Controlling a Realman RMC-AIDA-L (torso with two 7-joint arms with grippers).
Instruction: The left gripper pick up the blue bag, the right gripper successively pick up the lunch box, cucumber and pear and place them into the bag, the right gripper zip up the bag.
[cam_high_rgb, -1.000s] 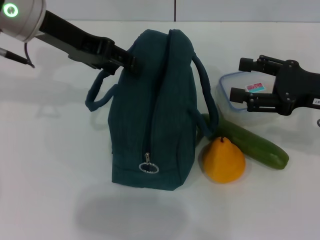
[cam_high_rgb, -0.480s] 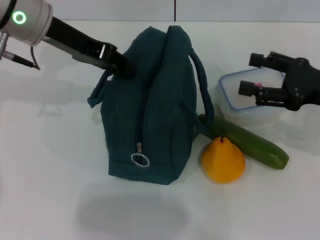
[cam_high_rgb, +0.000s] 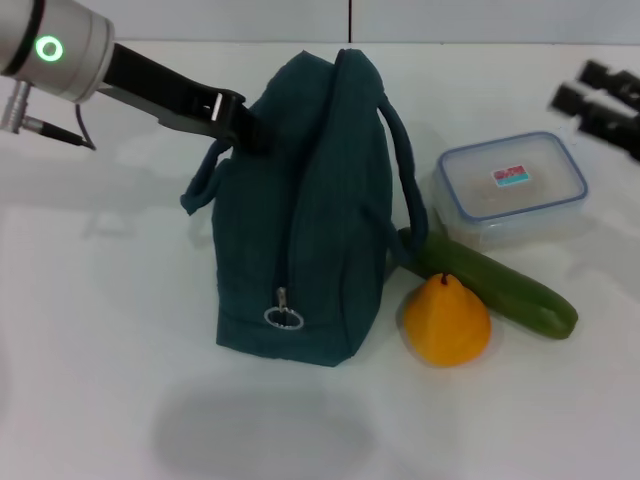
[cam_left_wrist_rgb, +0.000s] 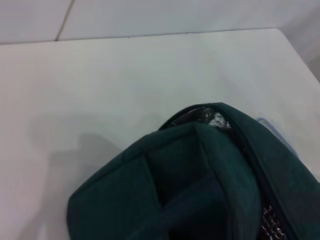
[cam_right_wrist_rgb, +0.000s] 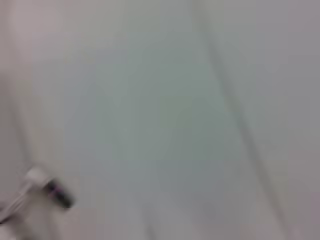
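The blue bag (cam_high_rgb: 300, 220) stands upright at the table's centre, its zip ring (cam_high_rgb: 283, 319) low on the near end. My left gripper (cam_high_rgb: 248, 128) is shut on the bag's upper left edge beside a strap handle. The left wrist view shows the bag's top (cam_left_wrist_rgb: 200, 170) with a sliver of foil lining. The lunch box (cam_high_rgb: 510, 185) sits lidded right of the bag. In front of it lies the cucumber (cam_high_rgb: 500, 285), one end tucked behind the bag's right handle. The pear (cam_high_rgb: 447, 320) stands against the cucumber's near side. My right gripper (cam_high_rgb: 578, 85) hovers open at the far right, beyond the lunch box.
The white table (cam_high_rgb: 90, 330) carries a shadow (cam_high_rgb: 260, 430) in front of the bag. A wall seam (cam_high_rgb: 350, 20) runs behind the table. The right wrist view gives a blurred pale surface.
My right gripper has drawn back up and to the right, off the lunch box, which now shows whole. The left gripper and the bag shifted slightly left.
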